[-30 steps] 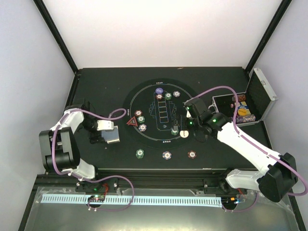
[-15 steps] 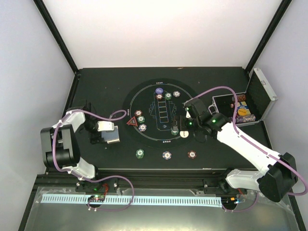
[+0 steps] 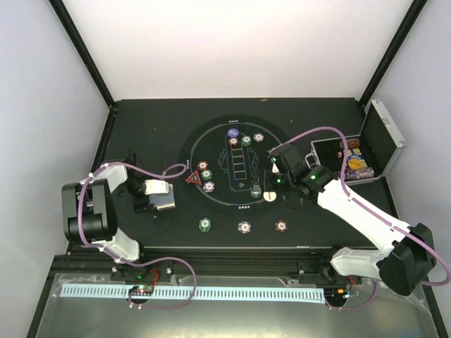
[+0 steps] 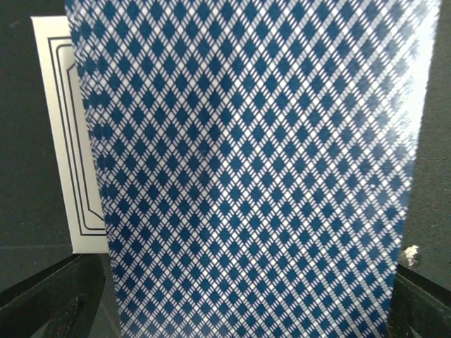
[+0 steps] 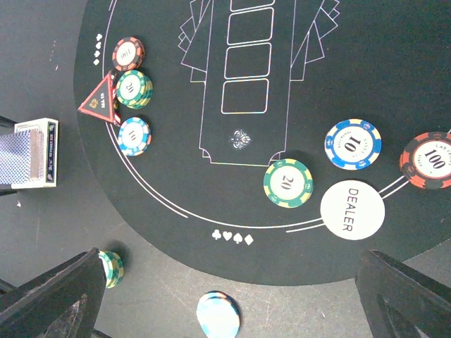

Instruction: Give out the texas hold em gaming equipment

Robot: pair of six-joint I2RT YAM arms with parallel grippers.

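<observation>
The blue-diamond back of a playing card (image 4: 254, 169) fills the left wrist view, with a white card (image 4: 60, 141) showing behind it. My left gripper (image 3: 148, 197) is open, its dark fingers (image 4: 42, 303) flanking this deck (image 3: 165, 201) left of the mat; I cannot tell whether they touch it. My right gripper (image 5: 232, 303) hangs open and empty above the mat's near rim. Below it lie the white dealer button (image 5: 352, 209), a green chip (image 5: 287, 183), a blue chip (image 5: 352, 144) and a red chip (image 5: 428, 160). The red triangle marker (image 5: 102, 98) sits beside three chips (image 5: 134, 88).
The round black mat (image 3: 225, 204) covers the table's middle. Three more chips (image 3: 244, 227) lie in a row near its front edge. A silver case (image 3: 384, 137) stands open at the right with chips inside (image 3: 356, 167). More chips (image 3: 232, 134) lie at the mat's far side.
The left arm has shifted slightly to the right, and the deck edged a little with it. The right arm has not moved.
</observation>
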